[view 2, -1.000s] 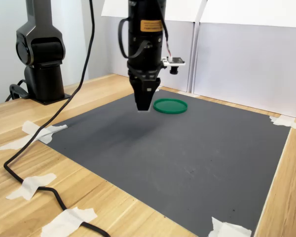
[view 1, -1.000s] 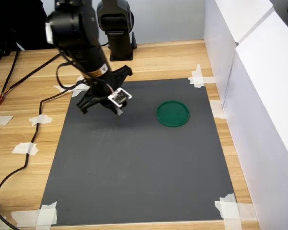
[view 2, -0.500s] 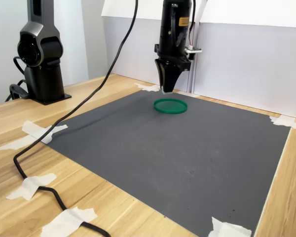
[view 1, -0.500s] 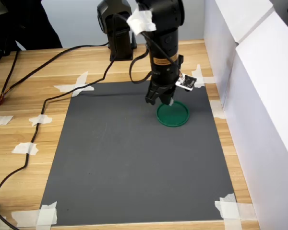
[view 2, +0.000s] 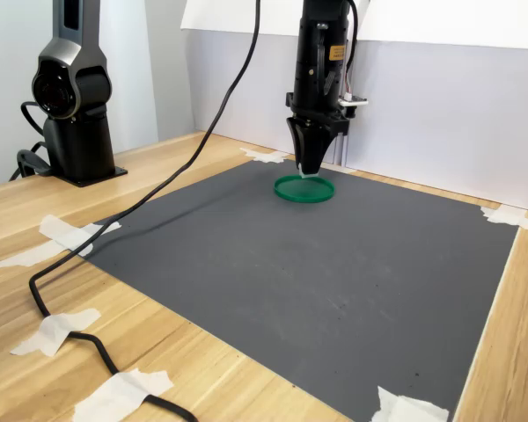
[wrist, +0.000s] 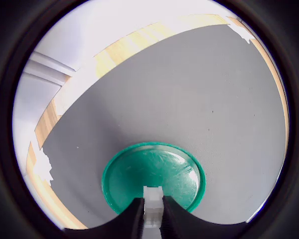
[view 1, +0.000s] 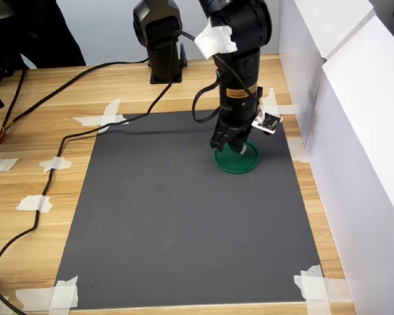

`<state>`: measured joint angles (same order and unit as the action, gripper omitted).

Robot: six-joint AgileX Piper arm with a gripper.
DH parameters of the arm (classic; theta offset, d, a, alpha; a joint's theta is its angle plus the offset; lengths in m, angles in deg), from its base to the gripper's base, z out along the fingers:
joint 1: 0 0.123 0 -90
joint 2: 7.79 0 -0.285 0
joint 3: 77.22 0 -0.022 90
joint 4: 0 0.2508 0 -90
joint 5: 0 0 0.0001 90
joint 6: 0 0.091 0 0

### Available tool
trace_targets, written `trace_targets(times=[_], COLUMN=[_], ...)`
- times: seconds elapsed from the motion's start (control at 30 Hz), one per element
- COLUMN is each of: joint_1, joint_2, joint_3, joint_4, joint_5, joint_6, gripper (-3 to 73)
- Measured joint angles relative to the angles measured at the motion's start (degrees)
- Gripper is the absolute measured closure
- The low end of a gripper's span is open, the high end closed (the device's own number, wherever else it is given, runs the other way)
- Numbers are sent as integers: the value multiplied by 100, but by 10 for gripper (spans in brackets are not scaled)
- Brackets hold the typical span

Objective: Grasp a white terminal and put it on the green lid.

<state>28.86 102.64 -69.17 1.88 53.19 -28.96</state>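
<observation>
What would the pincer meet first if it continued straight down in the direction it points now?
Most likely the green lid. The pincer, shut on the white terminal, points down at the lid's inner face, so the terminal would probably touch first. The remaining gap is unclear.

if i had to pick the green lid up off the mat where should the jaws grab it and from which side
Grip the green lid at its thin raised rim, coming straight down, one jaw inside and one outside. It lies flat on the mat, so nothing else stands up to pinch. The gripper, holding the white terminal, is above it now.
</observation>
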Motion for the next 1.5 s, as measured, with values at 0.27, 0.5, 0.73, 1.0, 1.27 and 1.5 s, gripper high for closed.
trace_targets(times=[0.27,0.5,0.73,1.0,1.27,1.5], joint_1=[0,0,0,0,0,-18], joint_2=[199,225,236,255,-43,-661], joint_3=[0,0,0,0,-42,-301], joint_4=[-123,-123,-118,-118,83,251], joint_5=[-21,-21,-16,-21,-21,-21], joint_6=[162,254,254,565,660,765], gripper=[605,605,500,172,88,165])
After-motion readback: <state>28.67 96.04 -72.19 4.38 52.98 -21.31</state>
